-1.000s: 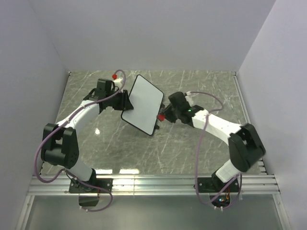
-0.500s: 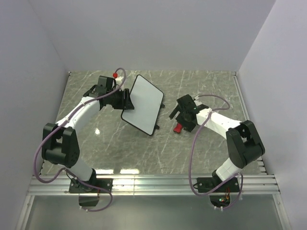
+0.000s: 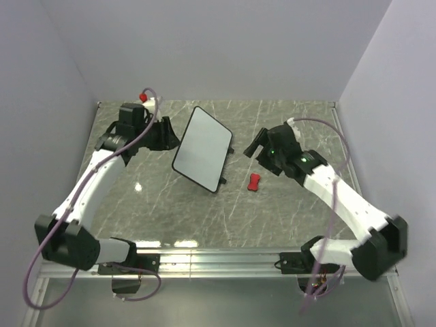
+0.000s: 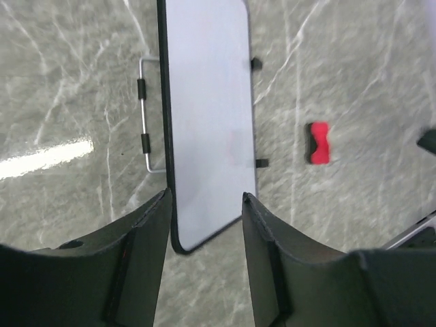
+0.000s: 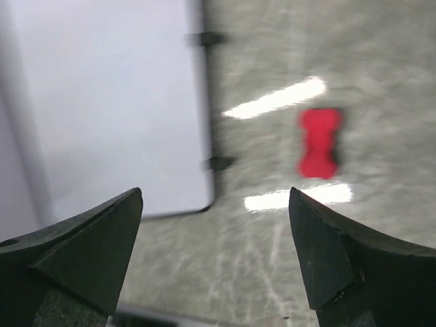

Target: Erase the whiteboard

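1. The right gripper (image 3: 257, 147) has let go of the eraser (image 3: 254, 182) and pulled back toward the table's right edge. Its jaws stand wide apart, holding nothing.
2. The eraser now lies flat on the table (image 3: 300, 218), just right of the board (image 3: 202, 148) and clear of its rim.
3. The left gripper (image 3: 165, 134) has backed off the board's left edge. It is spread open and empty, just beside that edge.
4. The board sits toward the far edge, left of centre, on a wire stand (image 4: 146, 116). No marks show on its face, so the wiping looks finished.
5. Both arms have bare table toward the near edge and either side. The far edge lies near the left gripper, leaving it little room there.
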